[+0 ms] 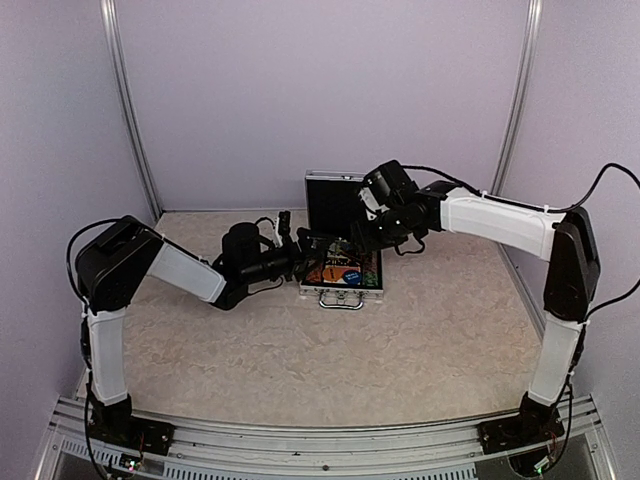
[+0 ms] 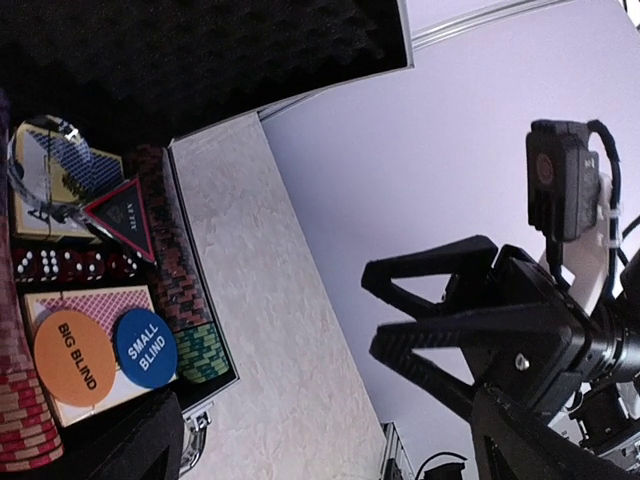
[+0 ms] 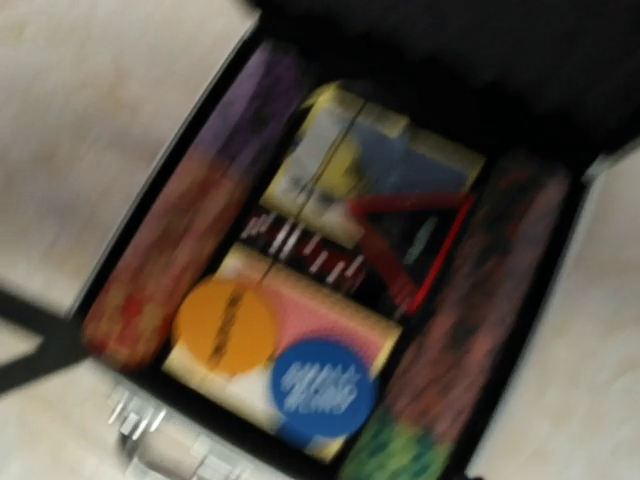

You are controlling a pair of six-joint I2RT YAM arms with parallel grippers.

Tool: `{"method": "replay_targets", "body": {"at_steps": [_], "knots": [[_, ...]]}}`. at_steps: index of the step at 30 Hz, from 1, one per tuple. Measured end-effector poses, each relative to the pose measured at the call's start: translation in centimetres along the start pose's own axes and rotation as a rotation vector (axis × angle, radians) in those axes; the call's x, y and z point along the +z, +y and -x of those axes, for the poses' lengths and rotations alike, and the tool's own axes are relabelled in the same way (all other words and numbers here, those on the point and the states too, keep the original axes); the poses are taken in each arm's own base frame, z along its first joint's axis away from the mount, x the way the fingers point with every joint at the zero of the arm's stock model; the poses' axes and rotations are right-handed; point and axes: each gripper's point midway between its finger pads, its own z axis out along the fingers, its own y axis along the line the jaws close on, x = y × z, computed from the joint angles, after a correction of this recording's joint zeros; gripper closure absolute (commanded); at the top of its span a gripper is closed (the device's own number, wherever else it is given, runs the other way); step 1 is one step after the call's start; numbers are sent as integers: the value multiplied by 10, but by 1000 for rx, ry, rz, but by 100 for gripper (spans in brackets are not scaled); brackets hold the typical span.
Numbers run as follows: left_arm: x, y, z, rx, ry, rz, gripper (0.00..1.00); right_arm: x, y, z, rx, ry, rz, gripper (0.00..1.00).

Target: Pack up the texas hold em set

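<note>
Top external, briefcase [image 1: 372, 286] open, handle [image 1: 341, 299] toward near edge, lid [image 1: 332, 200] upright, left jaws released, right jaws unclear.

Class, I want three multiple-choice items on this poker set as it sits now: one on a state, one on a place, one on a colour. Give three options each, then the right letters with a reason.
1. The lid of the case is:
A. shut and latched
B. taken off and laid flat
C. open, standing up

2. The blue SMALL BLIND disc lies:
A. stuck to the lid
B. on a card deck, beside the BIG BLIND disc
C. outside the case

3. The BIG BLIND disc is:
A. orange
B. green
C. white

Answers:
1 C, since the top view shows the lid upright behind the open tray.
2 B, since the left wrist view shows both discs side by side on the deck.
3 A, since both wrist views show it orange.
</note>
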Motion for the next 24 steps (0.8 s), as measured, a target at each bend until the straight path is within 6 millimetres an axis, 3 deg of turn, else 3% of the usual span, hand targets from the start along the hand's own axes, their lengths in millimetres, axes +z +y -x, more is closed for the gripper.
{"method": "replay_targets", "body": {"at_steps": [3, 6, 11, 18, 24], "knots": [[-9, 4, -13, -15, 16, 20, 1, -5, 20, -24, -3, 32, 41, 50], [-17, 4, -28, -31, 36, 26, 1, -2, 38, -60, 34, 87, 96, 53], [-22, -1, -47, -42, 65, 19, 1, 9, 45, -103, 114, 170, 113, 52], [-29, 4, -45, -46, 45, 39, 1, 18, 68, -101, 174, 151, 82, 50], [-41, -1, -28, -38, -4, 45, 1, 43, 83, -123, 204, 189, 18, 49]]}}
